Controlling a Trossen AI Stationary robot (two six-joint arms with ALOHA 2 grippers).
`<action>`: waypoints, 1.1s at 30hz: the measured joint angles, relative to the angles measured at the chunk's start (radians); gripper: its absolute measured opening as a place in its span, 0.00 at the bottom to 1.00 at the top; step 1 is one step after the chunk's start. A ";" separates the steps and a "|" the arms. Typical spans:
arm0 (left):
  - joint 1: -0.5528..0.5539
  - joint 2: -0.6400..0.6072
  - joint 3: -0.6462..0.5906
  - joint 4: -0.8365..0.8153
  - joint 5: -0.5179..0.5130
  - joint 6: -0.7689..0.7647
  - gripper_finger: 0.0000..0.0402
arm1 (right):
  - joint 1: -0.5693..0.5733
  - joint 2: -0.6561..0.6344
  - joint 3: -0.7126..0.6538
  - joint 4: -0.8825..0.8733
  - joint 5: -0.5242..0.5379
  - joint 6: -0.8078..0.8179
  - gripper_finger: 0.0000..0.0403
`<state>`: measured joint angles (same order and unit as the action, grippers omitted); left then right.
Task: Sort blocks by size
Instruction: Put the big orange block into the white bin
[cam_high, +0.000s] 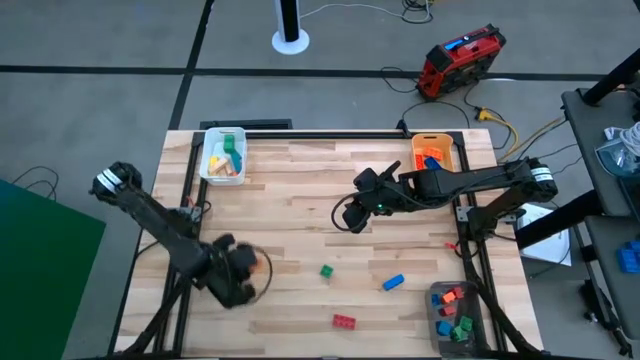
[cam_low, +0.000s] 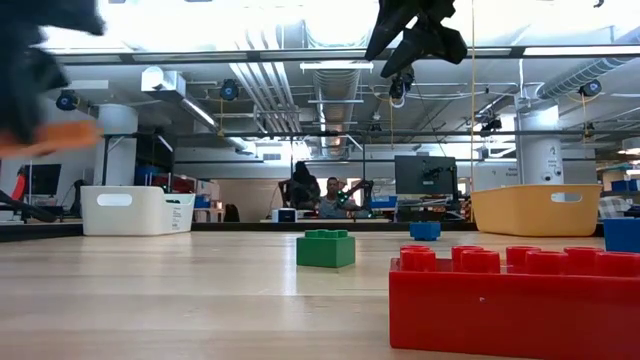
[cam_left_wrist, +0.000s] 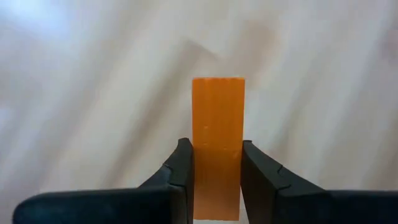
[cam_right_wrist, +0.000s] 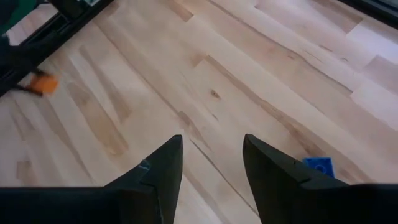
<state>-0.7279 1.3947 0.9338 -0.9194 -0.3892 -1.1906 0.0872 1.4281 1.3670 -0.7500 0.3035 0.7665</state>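
My left gripper (cam_high: 250, 270) hangs over the table's near left part, shut on an orange block (cam_left_wrist: 217, 124), which also shows in the low view (cam_low: 52, 138). My right gripper (cam_right_wrist: 211, 158) stands open above the table's middle (cam_high: 350, 215) with nothing between its fingers. A green block (cam_high: 326, 270), a blue block (cam_high: 393, 283) and a red block (cam_high: 344, 321) lie flat on the wood in the near half. My left gripper pinches the orange block's two long sides (cam_left_wrist: 217, 155) between its two fingers, at the end nearer the wrist. The rest of the block sticks out past the fingertips. The fingers come from above. The block hangs roughly level, lifted clear of the table.
A white bin (cam_high: 223, 160) with blocks stands at the far left, an orange-yellow bin (cam_high: 432, 150) at the far right, and a grey bin (cam_high: 452, 312) with several blocks at the near right corner. Bare wood lies between them.
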 joint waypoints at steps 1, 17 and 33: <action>0.028 -0.025 0.002 -0.029 -0.036 -0.022 0.16 | 0.000 0.000 0.000 0.001 0.007 0.000 0.39; 0.948 -0.276 0.012 -0.263 -0.127 0.084 0.18 | 0.000 0.000 0.000 0.008 0.012 0.021 0.32; 1.604 -0.186 0.037 -0.119 0.067 0.579 0.25 | 0.000 0.000 0.000 0.007 0.012 0.048 0.27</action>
<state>0.8760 1.2088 0.9703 -1.0383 -0.3222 -0.6113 0.0872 1.4277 1.3670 -0.7425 0.3153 0.8146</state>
